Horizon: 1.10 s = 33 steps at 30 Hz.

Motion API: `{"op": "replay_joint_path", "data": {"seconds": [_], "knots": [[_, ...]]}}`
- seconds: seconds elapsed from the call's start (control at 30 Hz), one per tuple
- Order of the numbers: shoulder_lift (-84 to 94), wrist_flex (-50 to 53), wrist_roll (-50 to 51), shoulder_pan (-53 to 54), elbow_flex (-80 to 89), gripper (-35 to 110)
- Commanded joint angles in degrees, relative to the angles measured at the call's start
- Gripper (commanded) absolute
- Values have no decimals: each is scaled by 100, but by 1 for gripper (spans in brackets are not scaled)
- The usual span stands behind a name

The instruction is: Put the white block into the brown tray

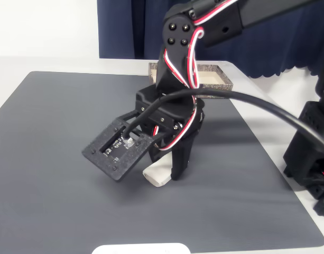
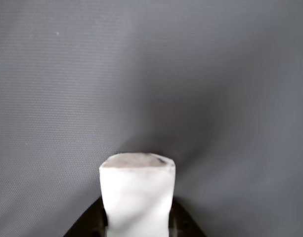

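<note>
Lying across the white worktop in the fixed view is a big dark grey mat, and it takes up most of that picture. Behind the worktop hangs a dark blue curtain next to a white wall.

A black robot arm comes in from the top right of the fixed view and bends down over the middle of the mat. Red and white wires and a thick black cable run along it. A flat black camera frame sticks out from the wrist toward the left.

At the far edge of the mat sits the brown tray. It has dark sides and a pale inside. The arm hides the left part of it. The tray is well apart from the claw.

The claw points down, low over the mat. It is pinching the white block. In the fixed view the block pokes out to the left of the black finger, down at the mat; I cannot tell if it touches the mat.

In the wrist view the white block stands between the two black fingers at the bottom, with the grey mat behind it.
</note>
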Motion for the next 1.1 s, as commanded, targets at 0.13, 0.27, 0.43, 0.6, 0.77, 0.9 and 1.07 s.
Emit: {"op": "replay_joint_path", "data": {"seconds": [0.13,0.27,0.43,0.6,0.77,0.9,1.07], "knots": [[914,343,281,79,-18,9],[1661,431,554,316,-26,9],[1819,1151,923,835,-703,4],[1635,1828,1107,1485,-1661,1],[1248,2689,1055,2312,-2637,0],[817,3094,888,3041,-3190,0],[-211,3375,633,4017,-4500,0]]}}
